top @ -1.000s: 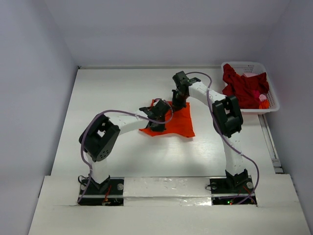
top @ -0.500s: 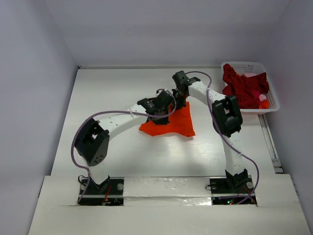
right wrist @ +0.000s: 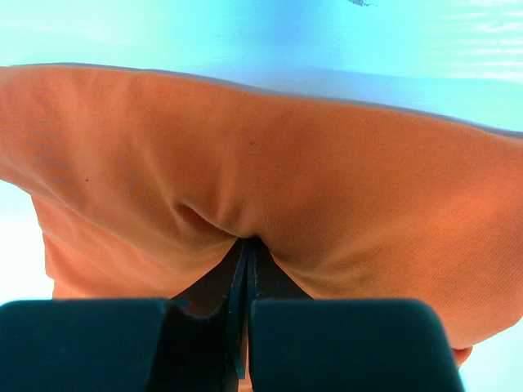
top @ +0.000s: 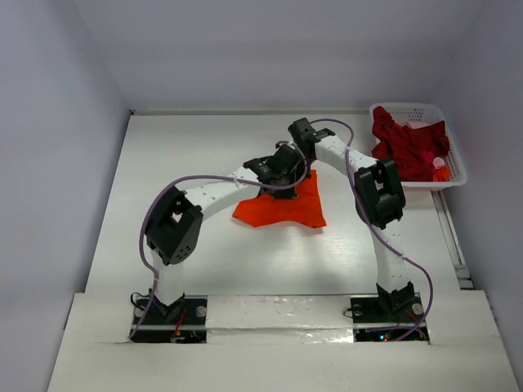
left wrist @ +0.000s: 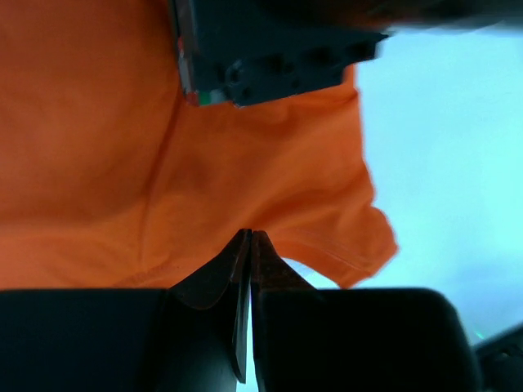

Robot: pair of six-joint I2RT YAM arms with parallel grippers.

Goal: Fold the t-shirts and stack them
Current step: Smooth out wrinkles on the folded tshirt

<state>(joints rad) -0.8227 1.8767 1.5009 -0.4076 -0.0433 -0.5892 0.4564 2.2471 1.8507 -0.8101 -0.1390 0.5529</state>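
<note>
Toward the bottom of the frame the smooth white table (top: 270, 269) is open, with more free room on the left. At centre lies the orange t-shirt (top: 282, 208), soft, creased and roughly triangular. At its far edge the right gripper (right wrist: 248, 242) is clamped on a puckered fold; the left gripper is shut and empty above the shirt. At upper right, by the table's edge, the crumpled crimson t-shirt (top: 409, 145) fills a white lattice basket (top: 409, 108).

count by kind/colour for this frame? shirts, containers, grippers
orange t-shirt: 1, on the table
dark red t-shirt: 1, in the basket
white basket: 1
grippers: 2, left gripper and right gripper, both shut, only the right one on the orange t-shirt
pink-orange bit in the basket: cannot tell what it is, not counted
Total: 5
</note>
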